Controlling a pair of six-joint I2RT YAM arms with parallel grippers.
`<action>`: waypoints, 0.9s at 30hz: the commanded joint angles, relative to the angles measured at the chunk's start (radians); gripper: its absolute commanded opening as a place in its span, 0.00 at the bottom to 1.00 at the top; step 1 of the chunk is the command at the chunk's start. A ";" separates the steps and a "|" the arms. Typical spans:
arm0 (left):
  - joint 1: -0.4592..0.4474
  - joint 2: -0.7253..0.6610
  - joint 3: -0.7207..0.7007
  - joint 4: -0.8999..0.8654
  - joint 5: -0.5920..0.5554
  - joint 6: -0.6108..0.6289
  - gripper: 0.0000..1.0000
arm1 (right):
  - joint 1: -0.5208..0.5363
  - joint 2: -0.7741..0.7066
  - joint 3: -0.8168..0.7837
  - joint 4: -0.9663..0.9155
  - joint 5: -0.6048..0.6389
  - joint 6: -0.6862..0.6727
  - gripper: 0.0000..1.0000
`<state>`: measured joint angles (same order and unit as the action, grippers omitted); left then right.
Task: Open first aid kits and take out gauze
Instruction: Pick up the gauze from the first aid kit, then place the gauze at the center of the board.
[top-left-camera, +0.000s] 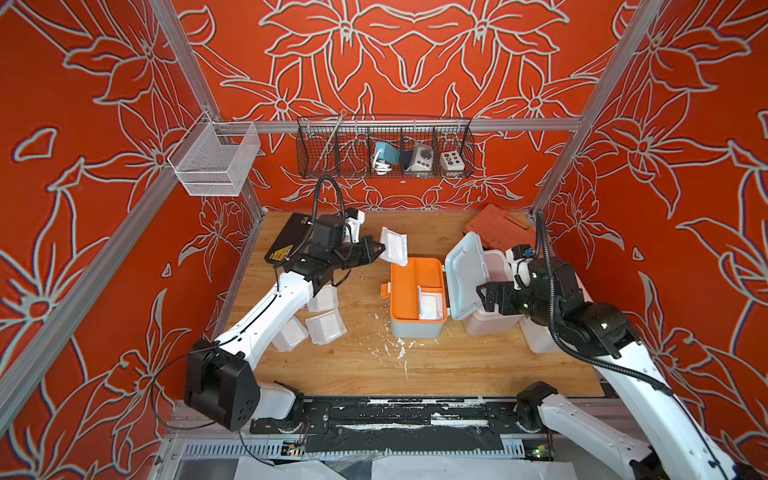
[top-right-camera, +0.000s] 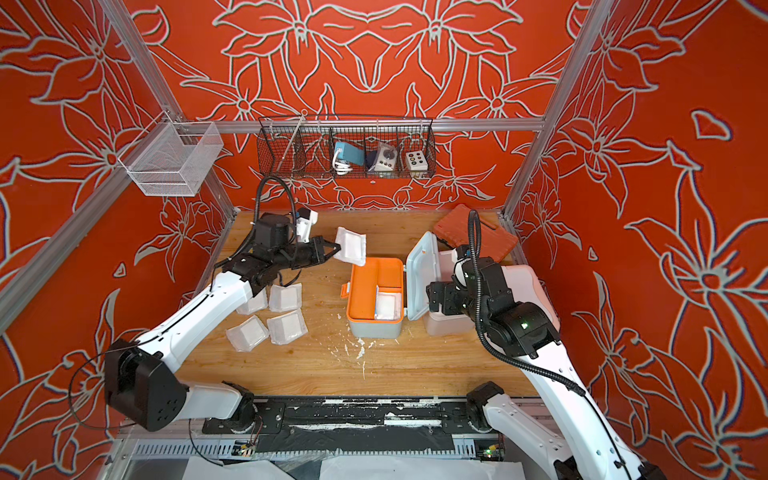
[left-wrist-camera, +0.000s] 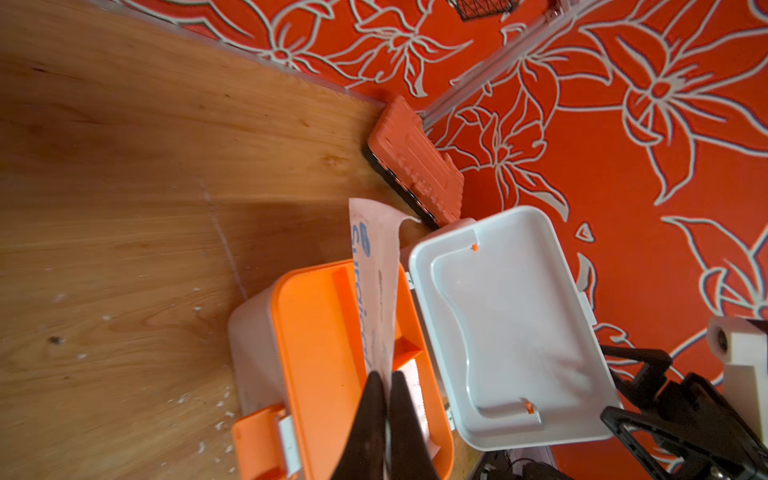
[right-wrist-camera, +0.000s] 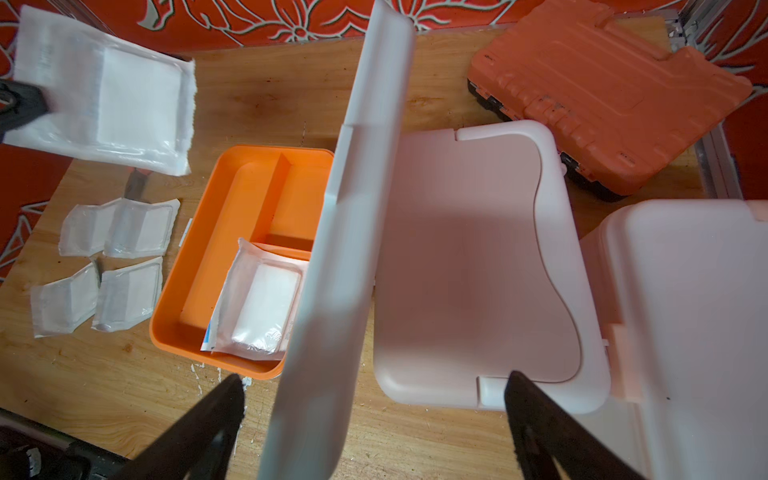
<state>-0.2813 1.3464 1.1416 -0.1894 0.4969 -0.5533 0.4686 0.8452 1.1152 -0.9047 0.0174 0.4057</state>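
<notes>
The pale wooden tabletop (top-left-camera: 457, 365) is scuffed and flecked with white crumbs. At its centre stands the open first aid kit (top-left-camera: 415, 328), a rounded blue-grey plastic box with an orange divided tray. Its smooth pale lid (top-left-camera: 463, 274) is hinged up almost upright on the side toward the right arm. Close behind that lid sits the pale pink kit (right-wrist-camera: 465, 257), and beside it the white kit (right-wrist-camera: 685, 311). Both look shut (glossy hard plastic, round-cornered).

The right gripper (top-left-camera: 484, 298) holds nothing and its black jaws are spread wide. In the right wrist view the raised lid's edge stands between them; whether it touches them I cannot tell.

The left gripper (top-left-camera: 376, 250) is clamped tight on one edge of a gauze packet (top-left-camera: 395, 246), a flat white square in thin, crinkly clear wrapping. It hangs tilted in the air, just beyond the open kit's far corner on the left arm's side.

Four packets (top-right-camera: 286, 328) lie flat on the wood, nearer the robot than that gripper and beside the left forearm. Setting the held one down there probably means drawing it back and down.

One more packet (right-wrist-camera: 262, 307) lies in the tray's near compartment, against the lid side, its long axis running near to far. The lid walls it off from the right gripper, so the left arm has the clearer reach.
</notes>
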 joint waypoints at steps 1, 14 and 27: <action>0.079 -0.037 -0.060 -0.030 0.031 0.022 0.00 | -0.006 0.002 0.027 0.010 0.001 0.002 0.98; 0.234 0.044 -0.202 -0.048 -0.053 0.082 0.00 | -0.007 0.014 0.031 0.008 0.010 0.002 0.98; 0.235 0.212 -0.190 -0.052 -0.035 0.115 0.00 | -0.008 0.036 0.023 0.025 -0.003 -0.003 0.98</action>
<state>-0.0513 1.5463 0.9371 -0.2386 0.4511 -0.4660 0.4686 0.8791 1.1156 -0.8906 0.0185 0.4057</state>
